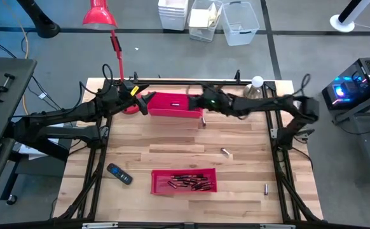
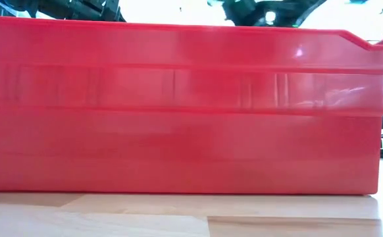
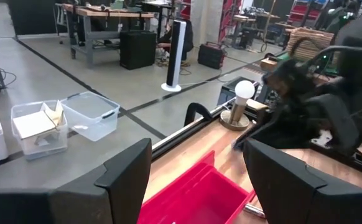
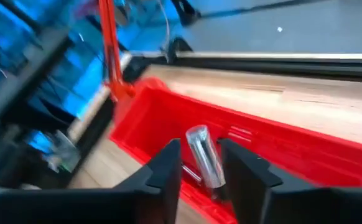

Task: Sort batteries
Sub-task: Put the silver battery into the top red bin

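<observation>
Right gripper (image 4: 201, 169) hangs over the far red tray (image 1: 172, 105) at the back of the bench (image 1: 172, 149), with a silvery battery (image 4: 204, 155) standing between its two fingers; whether the fingers are pinching it or have just let it go cannot be told, since narrow gaps seem to show on either side of the cell. Its long axis runs roughly along the fingers, one rounded end tipped up toward the wrist and the other down into the tray. Left gripper (image 3: 196, 180) waits spread wide and empty just beside the same tray's left end. Such a cell is likely light, rigid and smooth, so it may roll or slip if squeezed near an end; a hold across the middle of the barrel looks safest. A near red tray (image 1: 184, 180) holds a heap of dark batteries (image 1: 188, 183) lying at mixed angles. Three loose cells remain on the bare wood: one (image 1: 224, 151) by the far tray's right end, one mid-bench, lying at a slant, and another (image 1: 266, 188) near the right edge, pointing roughly front to back.
</observation>
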`<action>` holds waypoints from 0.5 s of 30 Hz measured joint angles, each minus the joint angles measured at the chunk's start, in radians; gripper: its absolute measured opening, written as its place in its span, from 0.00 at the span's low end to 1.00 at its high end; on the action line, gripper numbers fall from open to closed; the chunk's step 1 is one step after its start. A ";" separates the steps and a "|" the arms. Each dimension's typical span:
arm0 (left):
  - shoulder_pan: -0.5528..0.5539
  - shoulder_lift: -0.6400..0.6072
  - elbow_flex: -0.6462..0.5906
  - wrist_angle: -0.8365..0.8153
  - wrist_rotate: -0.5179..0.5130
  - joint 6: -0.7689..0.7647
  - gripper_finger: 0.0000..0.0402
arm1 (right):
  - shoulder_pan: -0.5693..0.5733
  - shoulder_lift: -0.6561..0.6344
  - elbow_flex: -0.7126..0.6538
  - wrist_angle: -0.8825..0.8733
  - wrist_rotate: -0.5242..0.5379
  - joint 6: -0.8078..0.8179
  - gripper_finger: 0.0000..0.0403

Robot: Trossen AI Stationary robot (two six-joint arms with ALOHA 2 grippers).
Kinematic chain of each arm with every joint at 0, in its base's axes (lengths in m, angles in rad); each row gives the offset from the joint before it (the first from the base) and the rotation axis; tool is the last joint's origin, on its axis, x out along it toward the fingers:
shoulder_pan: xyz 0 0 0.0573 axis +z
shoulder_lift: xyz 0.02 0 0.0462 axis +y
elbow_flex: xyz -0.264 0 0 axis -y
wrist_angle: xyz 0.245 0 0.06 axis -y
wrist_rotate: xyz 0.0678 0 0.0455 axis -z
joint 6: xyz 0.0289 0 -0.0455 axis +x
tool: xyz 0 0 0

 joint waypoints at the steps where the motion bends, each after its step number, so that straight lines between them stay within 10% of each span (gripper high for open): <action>1: 0.000 0.000 0.000 0.000 0.002 -0.007 0.62 | -0.005 0.029 0.038 -0.033 -0.015 -0.018 0.28; 15: 0.000 0.000 0.000 -0.009 0.004 -0.014 0.62 | -0.018 -0.028 0.206 -0.483 -0.043 -0.304 0.50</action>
